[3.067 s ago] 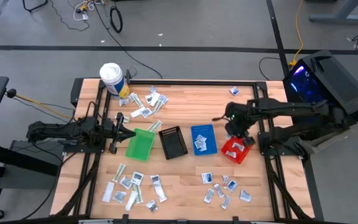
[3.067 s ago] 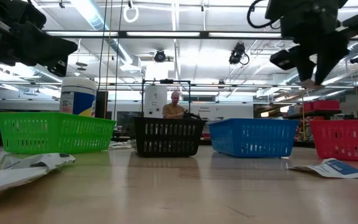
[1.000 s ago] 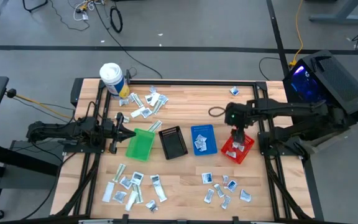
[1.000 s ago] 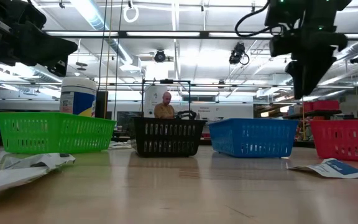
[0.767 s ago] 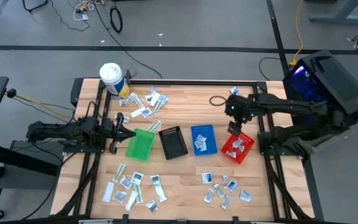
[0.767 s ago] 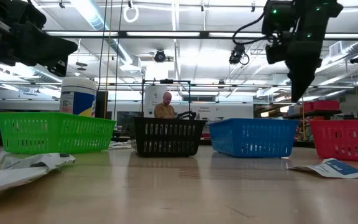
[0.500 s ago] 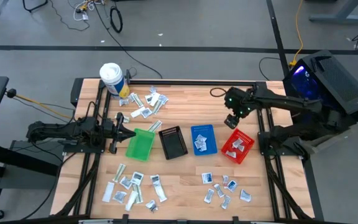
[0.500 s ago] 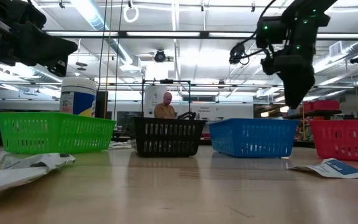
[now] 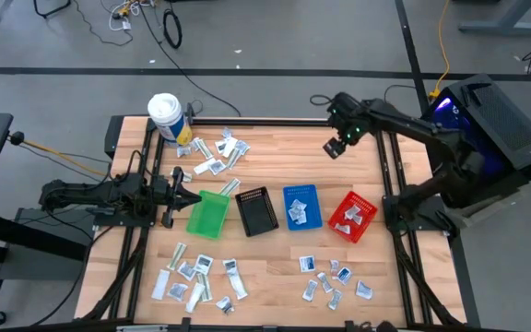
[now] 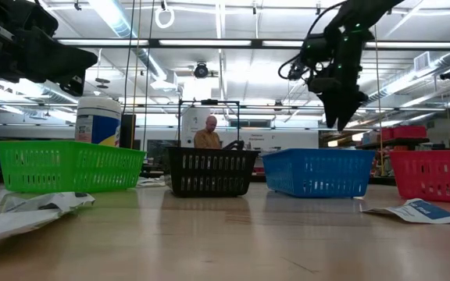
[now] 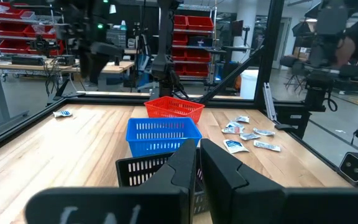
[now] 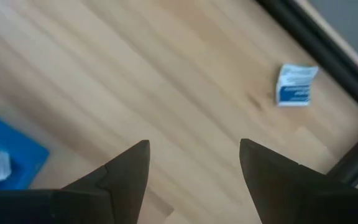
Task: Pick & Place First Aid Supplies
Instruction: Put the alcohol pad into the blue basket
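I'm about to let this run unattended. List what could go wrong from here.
The open right tool is low over the far table, near a lone blue-printed sachet lying close to the black frame rail; a descent might clip the rail or nudge the flat packet away. The red bin sits askew, so later drops could miss.

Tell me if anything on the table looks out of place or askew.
The red bin sits turned at an angle, like the green bin and black bin, unlike the blue bin. One sachet lies alone by the far frame rail.
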Robot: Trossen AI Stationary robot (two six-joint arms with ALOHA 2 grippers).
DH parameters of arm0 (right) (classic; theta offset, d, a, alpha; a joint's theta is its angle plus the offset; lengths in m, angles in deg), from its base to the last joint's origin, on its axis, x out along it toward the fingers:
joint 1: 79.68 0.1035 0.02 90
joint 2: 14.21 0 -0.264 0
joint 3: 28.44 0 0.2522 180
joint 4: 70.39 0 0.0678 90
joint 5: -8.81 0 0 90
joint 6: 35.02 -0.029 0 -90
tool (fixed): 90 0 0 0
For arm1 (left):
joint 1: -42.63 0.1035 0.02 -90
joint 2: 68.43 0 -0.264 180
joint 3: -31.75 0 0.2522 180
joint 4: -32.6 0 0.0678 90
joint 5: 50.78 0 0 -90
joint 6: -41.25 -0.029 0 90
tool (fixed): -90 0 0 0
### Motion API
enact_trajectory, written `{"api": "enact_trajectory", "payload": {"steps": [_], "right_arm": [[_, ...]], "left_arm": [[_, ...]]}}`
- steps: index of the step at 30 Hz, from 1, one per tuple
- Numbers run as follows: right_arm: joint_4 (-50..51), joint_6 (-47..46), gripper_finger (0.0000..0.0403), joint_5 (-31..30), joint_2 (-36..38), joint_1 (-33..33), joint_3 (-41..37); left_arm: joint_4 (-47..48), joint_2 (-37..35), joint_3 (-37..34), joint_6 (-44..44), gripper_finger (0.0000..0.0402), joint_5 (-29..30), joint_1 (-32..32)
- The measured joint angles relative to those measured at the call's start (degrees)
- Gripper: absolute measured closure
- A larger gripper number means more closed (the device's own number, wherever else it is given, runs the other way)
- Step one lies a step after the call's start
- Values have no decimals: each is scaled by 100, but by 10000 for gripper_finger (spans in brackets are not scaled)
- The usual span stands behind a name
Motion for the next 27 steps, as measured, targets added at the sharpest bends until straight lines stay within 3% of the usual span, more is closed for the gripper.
{"api": "enact_trajectory", "payload": {"steps": [6, 12, 20, 27], "right_arm": [[5, 352, 151, -29, -509, -380, 335], [8, 720, 151, -433, -986, -641, 369], [-181, 1349, 151, -429, -1554, -926, 369], [-664, 1350, 151, -426, -1840, -1226, 369]], "left_arm": [[2, -2, 0, 0, 369, 0, 0], [0, 0, 0, 0, 369, 0, 0], [1, 0, 1, 0, 369, 0, 0], [0, -1, 1, 0, 369, 0, 0]]}}
